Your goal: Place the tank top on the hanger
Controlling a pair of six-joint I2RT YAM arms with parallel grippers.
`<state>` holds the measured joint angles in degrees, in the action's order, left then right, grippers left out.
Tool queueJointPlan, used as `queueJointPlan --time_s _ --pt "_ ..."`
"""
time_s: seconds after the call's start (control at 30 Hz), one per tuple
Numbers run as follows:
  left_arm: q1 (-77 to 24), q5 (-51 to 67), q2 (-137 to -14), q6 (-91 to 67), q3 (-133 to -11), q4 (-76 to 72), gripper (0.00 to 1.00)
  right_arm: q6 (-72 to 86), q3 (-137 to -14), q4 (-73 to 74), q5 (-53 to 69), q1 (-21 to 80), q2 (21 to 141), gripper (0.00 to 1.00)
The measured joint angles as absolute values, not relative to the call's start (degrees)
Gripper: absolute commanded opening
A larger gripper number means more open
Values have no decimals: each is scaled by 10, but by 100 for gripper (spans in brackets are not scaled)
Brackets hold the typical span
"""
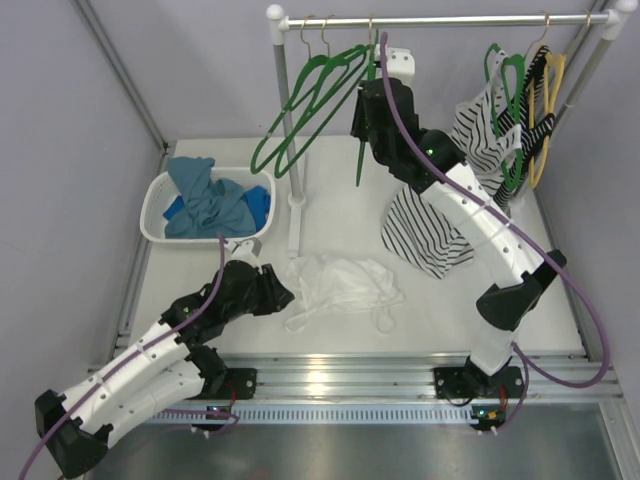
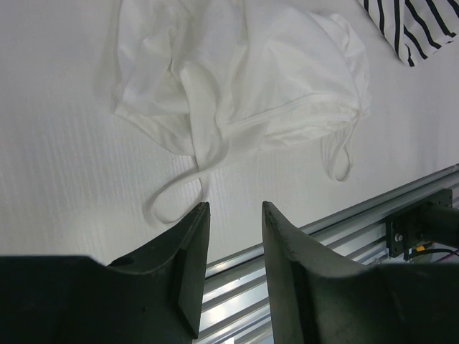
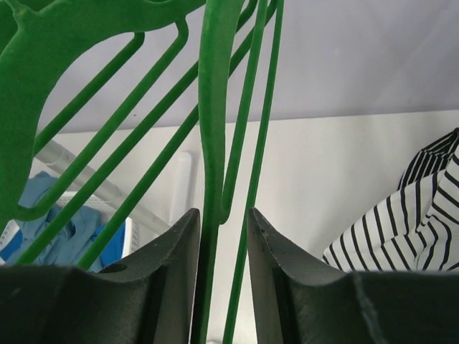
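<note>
The white tank top (image 1: pixel 340 283) lies crumpled on the table near the front edge, its thin straps trailing toward me (image 2: pixel 244 79). My left gripper (image 1: pixel 285 297) (image 2: pixel 233 204) hovers low just left of it, open and holding nothing, with a strap loop beside its left fingertip. My right gripper (image 1: pixel 367 100) (image 3: pixel 222 211) is raised at the clothes rail. Two bars of a green hanger (image 1: pixel 360 165) (image 3: pixel 214 107) run between its fingers, which have not closed on them yet. That hanger still hangs from the rail by its hook.
More green hangers (image 1: pixel 310 110) hang left of the one at my right gripper. A striped top (image 1: pixel 425 235) hangs behind the right arm, another (image 1: pixel 485 135) hangs at the right with a yellow hanger (image 1: pixel 550 110). A white basket (image 1: pixel 155 215) of blue garments and the rack post (image 1: pixel 290 150) stand behind.
</note>
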<state>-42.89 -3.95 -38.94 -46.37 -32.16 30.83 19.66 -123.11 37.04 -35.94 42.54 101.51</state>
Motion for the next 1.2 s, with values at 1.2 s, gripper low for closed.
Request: queueJointPlan --time_s 1.2 --pt "-429 -46 -404 -458 -332 304 40 85 -1295 373 -342 411 1069 14"
